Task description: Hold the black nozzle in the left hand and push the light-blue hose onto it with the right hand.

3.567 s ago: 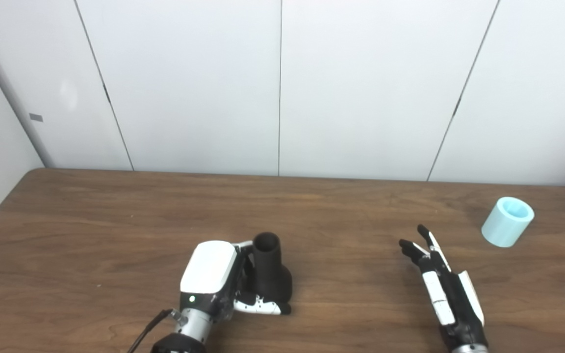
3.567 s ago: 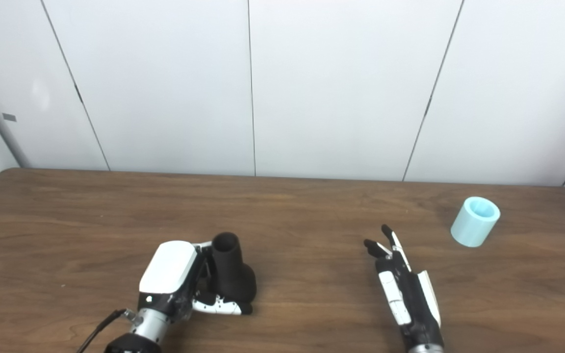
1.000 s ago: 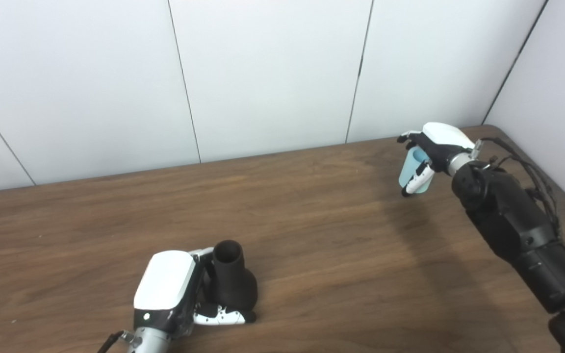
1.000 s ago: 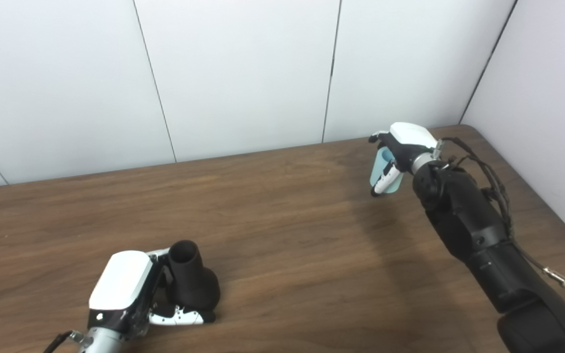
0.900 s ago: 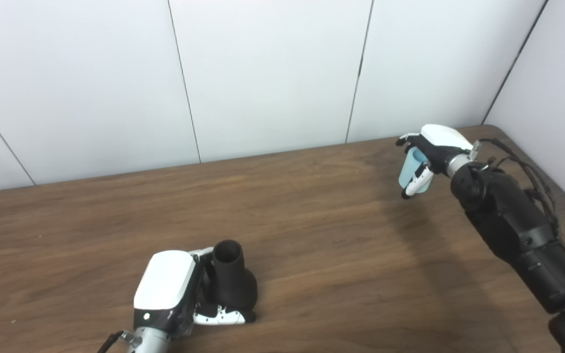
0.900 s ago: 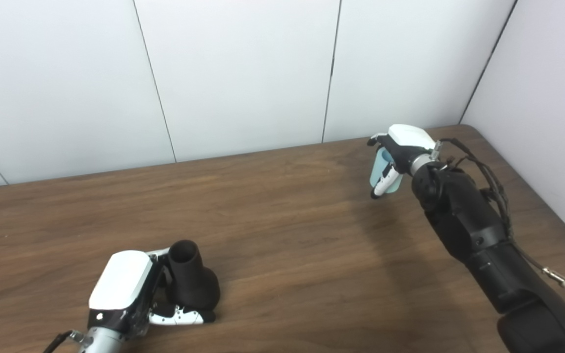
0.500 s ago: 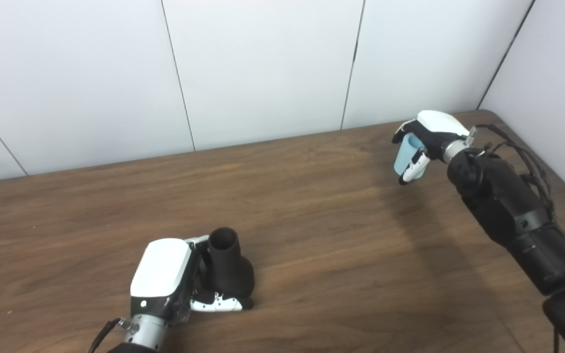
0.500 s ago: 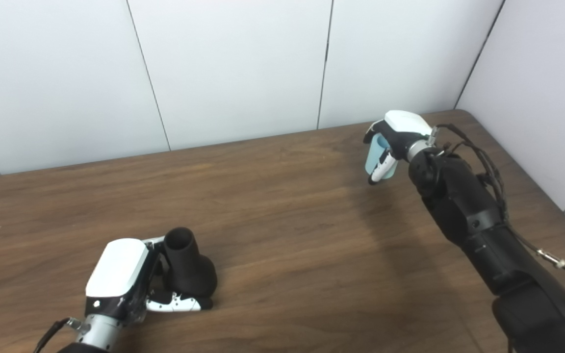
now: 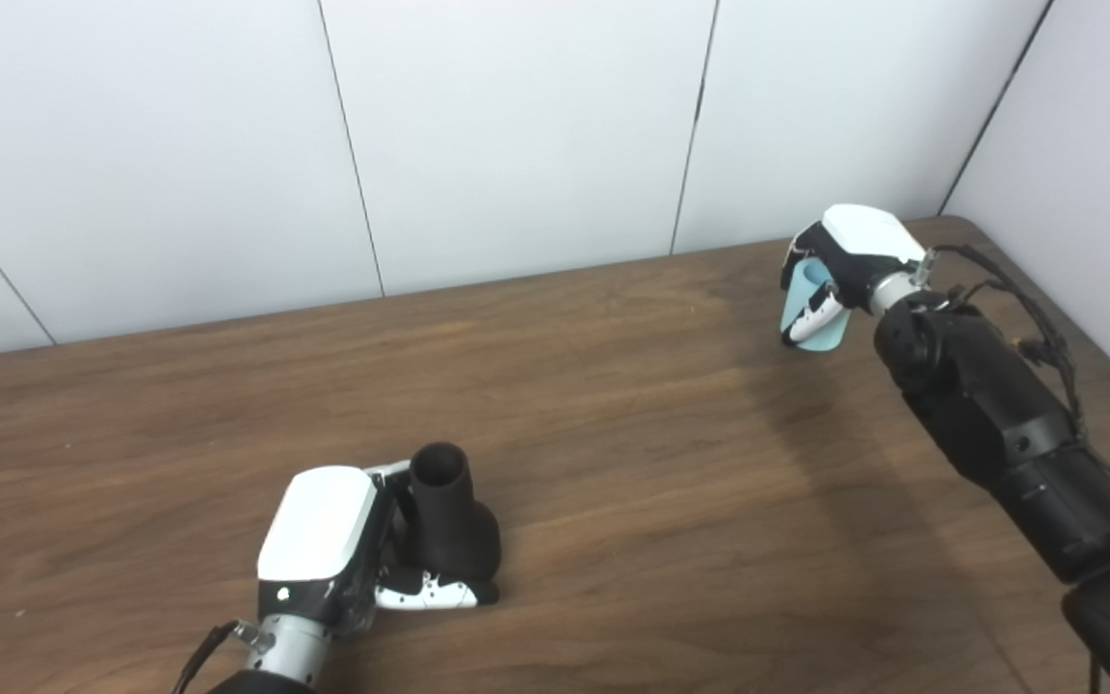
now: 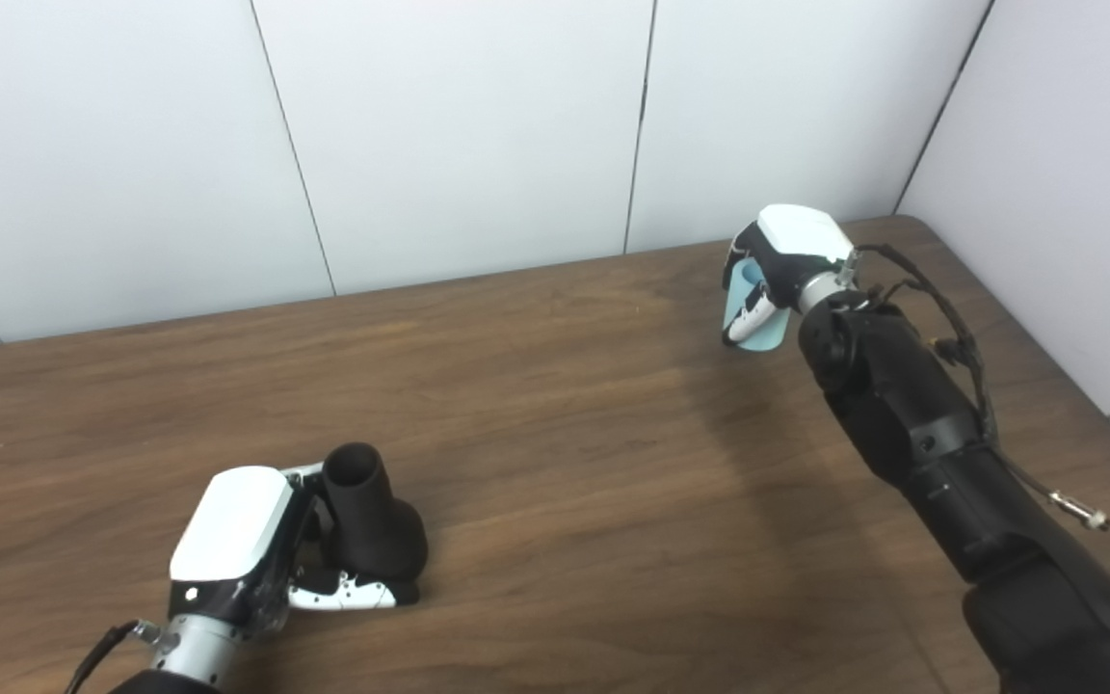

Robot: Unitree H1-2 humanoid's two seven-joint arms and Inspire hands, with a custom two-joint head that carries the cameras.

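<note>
Where table point(image 9: 613, 540) lies bare between: left hand point(image 9: 324, 549) gripping nozzle point(image 9: 449, 525), right hand point(image 9: 844, 260) clutching hose point(image 9: 820, 323).

From my left eye camera I see my left hand point(image 9: 329, 545) low on the wooden table point(image 9: 613, 434), fingers wrapped around the black nozzle point(image 9: 452, 525), which stands upright with its narrow open mouth facing up. Far off at the table's back right corner, my right hand point(image 9: 844, 265) grips the light-blue hose point(image 9: 820, 313), a short tube, tilted. The two pieces are well apart. White wall panels point(image 9: 516, 135) stand behind the table.
</note>
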